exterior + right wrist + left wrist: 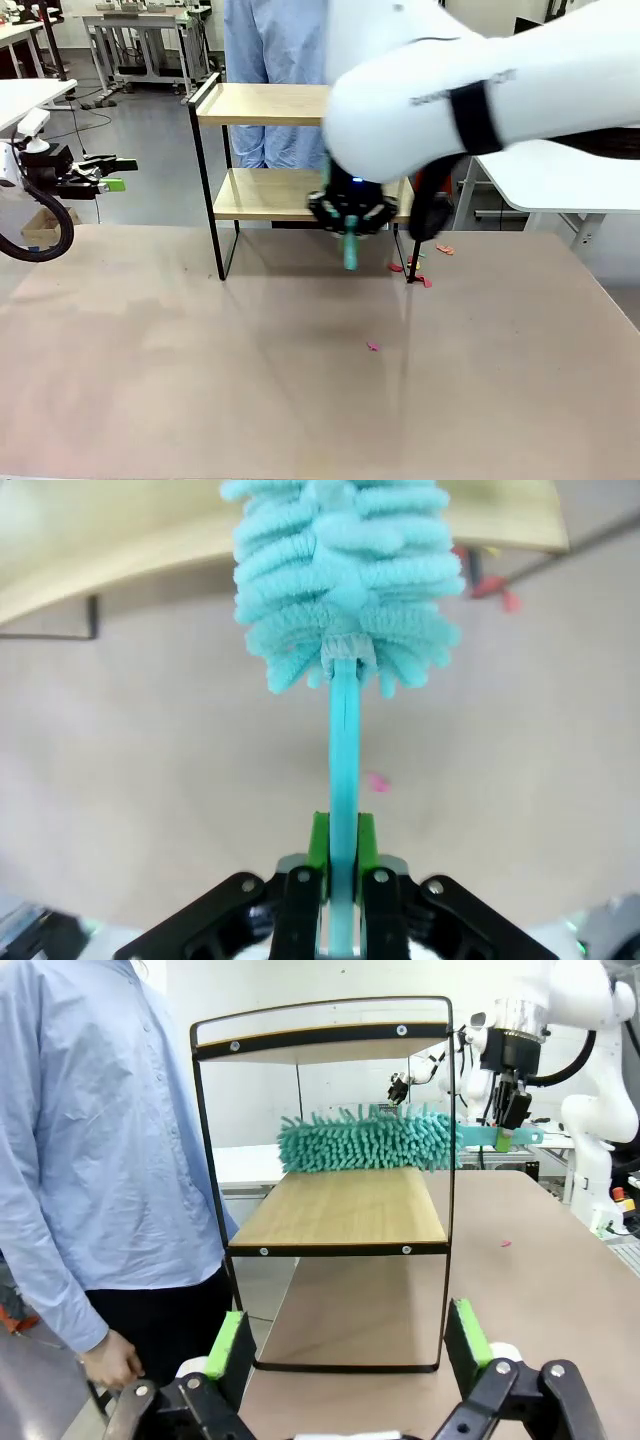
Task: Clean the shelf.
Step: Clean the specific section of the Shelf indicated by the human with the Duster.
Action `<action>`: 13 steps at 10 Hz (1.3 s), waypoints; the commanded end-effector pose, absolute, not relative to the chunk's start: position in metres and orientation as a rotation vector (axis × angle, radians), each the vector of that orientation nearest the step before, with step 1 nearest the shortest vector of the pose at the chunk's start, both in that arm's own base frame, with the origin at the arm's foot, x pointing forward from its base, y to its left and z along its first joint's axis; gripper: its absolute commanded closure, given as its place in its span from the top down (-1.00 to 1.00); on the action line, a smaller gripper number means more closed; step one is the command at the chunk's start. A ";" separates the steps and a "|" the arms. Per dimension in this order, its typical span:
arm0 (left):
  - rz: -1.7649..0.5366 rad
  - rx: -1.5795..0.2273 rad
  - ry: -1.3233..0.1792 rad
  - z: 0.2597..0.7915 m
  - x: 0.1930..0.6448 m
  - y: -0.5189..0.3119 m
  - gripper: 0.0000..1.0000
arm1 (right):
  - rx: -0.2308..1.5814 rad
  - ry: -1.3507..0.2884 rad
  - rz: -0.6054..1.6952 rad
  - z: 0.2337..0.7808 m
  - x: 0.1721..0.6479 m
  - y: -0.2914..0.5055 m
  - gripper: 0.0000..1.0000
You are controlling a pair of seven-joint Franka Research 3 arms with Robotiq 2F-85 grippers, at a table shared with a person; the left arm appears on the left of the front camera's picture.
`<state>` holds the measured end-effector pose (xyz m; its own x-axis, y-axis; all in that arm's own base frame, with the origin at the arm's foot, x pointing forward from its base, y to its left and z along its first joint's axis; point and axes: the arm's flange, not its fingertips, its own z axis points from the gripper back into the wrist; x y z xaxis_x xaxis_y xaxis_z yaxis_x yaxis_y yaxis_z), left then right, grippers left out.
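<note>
The shelf (262, 104) stands at the far middle of the table, two light boards in a black frame. A teal fluffy duster (368, 1140) is held over the back of the lower board (350, 1210). My right gripper (340, 848) is shut on the duster's teal handle (343, 750), and the duster head (345, 580) reaches the board's edge (100, 540). In the front view my right gripper (350, 212) hangs in front of the lower board, the handle end (350, 252) poking out below it. My left gripper (120, 173) stays open off the table's left side, its green pads (226, 1345) wide apart and facing the shelf's end.
A person in a light blue shirt (90, 1140) stands behind the shelf, one hand (110, 1360) hanging low. Small pink scraps (373, 346) lie on the tan table, more by the shelf's right leg (425, 282). White tables (560, 175) flank the far side.
</note>
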<state>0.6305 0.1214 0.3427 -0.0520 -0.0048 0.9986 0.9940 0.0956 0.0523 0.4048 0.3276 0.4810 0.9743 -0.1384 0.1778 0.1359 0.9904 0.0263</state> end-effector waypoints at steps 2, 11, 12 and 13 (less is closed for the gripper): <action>-1.180 -1.105 -1.291 0.346 0.630 0.121 1.00 | 0.004 -0.187 -0.152 0.487 0.381 0.244 -0.74; -1.180 -1.105 -1.291 0.346 0.630 0.121 1.00 | 0.168 -0.349 0.190 0.529 0.360 0.231 -0.74; -1.180 -1.105 -1.291 0.346 0.630 0.121 1.00 | 0.211 -0.338 0.312 0.534 0.359 0.226 -0.74; -1.180 -1.105 -1.291 0.346 0.630 0.121 1.00 | 0.243 -0.320 0.436 0.537 0.357 0.224 -0.74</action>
<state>0.6305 0.1213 0.3427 -0.0521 -0.0048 0.9986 0.9941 0.0955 0.0523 0.3607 0.2418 0.5491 0.8919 0.2463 0.3793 -0.3034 0.9478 0.0980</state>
